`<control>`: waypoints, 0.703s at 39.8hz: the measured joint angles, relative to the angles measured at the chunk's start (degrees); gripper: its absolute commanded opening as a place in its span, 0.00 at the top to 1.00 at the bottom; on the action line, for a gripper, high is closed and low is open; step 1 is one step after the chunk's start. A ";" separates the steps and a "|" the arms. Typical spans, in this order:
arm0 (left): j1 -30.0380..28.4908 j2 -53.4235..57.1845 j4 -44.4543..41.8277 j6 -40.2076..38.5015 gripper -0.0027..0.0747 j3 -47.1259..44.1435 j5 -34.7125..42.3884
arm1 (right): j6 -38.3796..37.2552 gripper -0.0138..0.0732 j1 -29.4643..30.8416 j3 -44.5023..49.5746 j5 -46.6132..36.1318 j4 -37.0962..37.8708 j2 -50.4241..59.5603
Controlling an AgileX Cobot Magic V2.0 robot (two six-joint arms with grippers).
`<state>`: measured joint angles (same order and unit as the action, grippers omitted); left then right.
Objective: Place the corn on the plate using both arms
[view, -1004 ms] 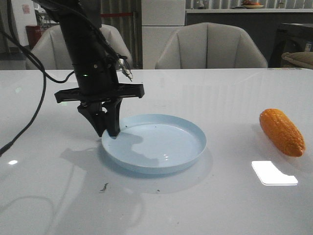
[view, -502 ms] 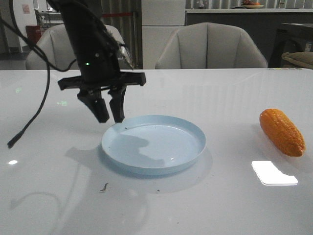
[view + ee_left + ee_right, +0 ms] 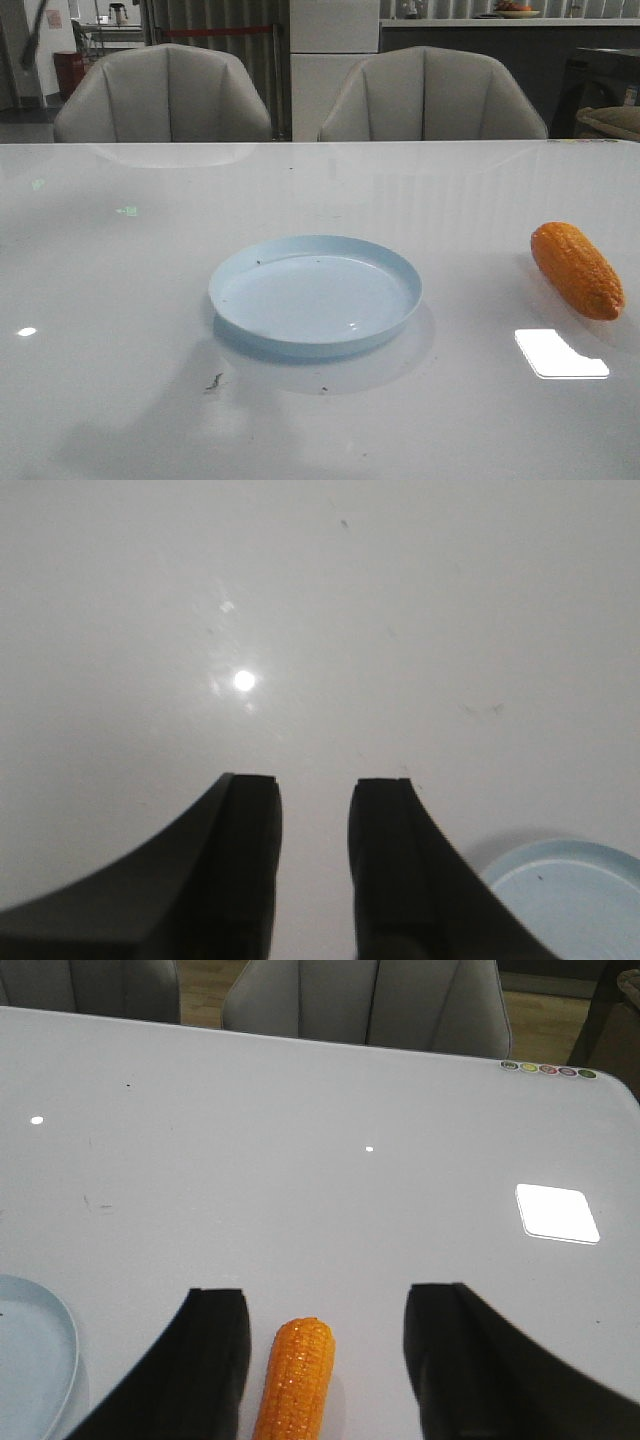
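Corn [image 3: 578, 270]: lies on table [image 3: 120, 300], well right of plate [image 3: 315, 294].
Left gripper [image 3: 313, 805]: fingers slightly apart, empty, high above table.
Right gripper [image 3: 325, 1325]: fingers wide apart, above corn.

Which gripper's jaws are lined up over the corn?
The right gripper: its wide-open jaws frame the corn. The left gripper, jaws narrower, sees only bare table and the plate rim.
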<state>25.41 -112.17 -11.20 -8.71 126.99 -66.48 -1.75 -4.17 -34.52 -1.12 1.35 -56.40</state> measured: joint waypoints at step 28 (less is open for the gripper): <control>0.00 40.90 -26.94 -27.55 0.61 -60.29 26.89 | 0.00 0.31 0.00 -0.13 10.42 0.00 0.00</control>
<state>25.41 -71.27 -38.14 -36.26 66.70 -39.58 -1.75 -4.17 -34.65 9.30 1.35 -56.40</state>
